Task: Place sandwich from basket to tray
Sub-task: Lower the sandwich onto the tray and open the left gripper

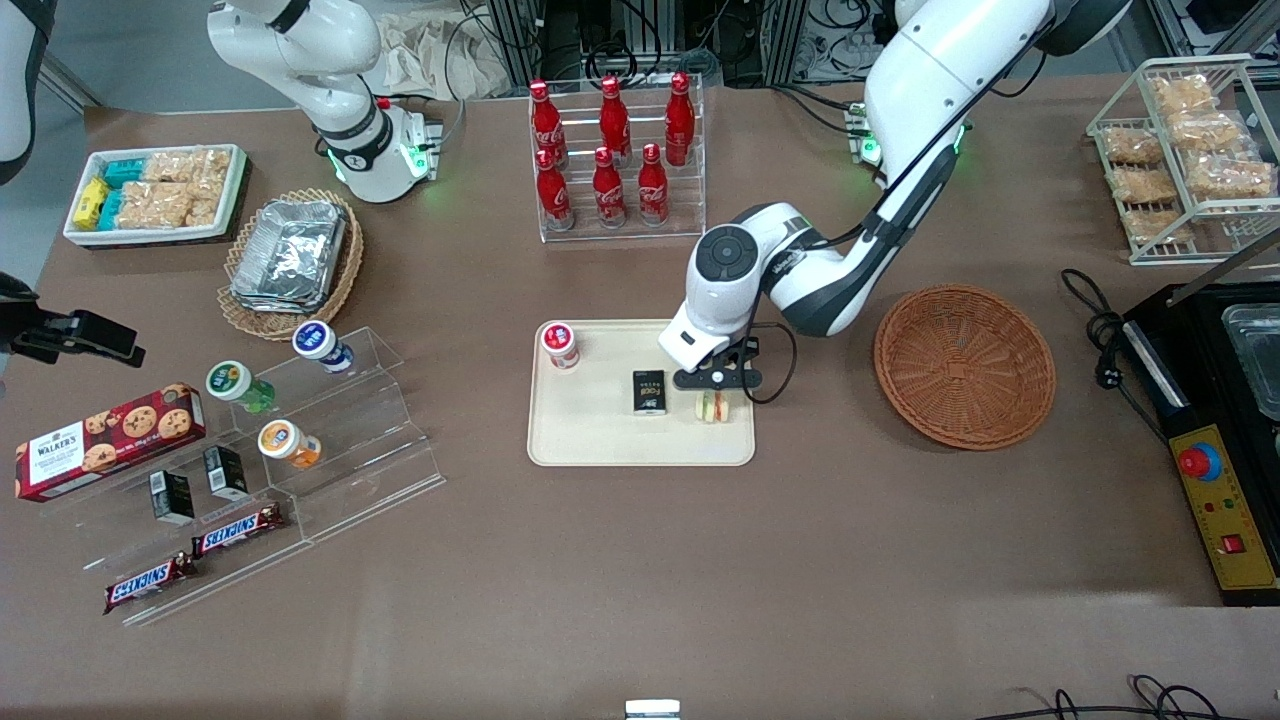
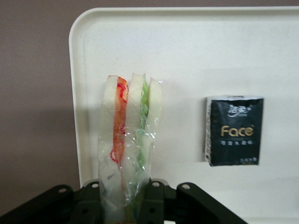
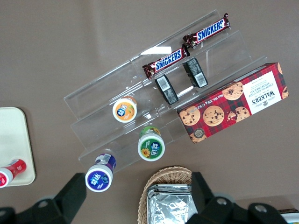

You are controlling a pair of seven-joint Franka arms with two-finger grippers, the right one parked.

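1. The gripper is low over the tray, near the tray's edge that faces the basket.
2. Its fingers are closed on the sandwich, one on each side, in the wrist view.
3. The sandwich is held just above the tray, wrapped in clear film.
4. You can see white bread with a red-orange layer and a green layer.
5. A small black pack lies on the tray just beside the sandwich.
6. A red-capped bottle lies at the tray's corner, farther from the front camera.
7. The basket sits on the table, toward the working arm's end, apart from the tray.
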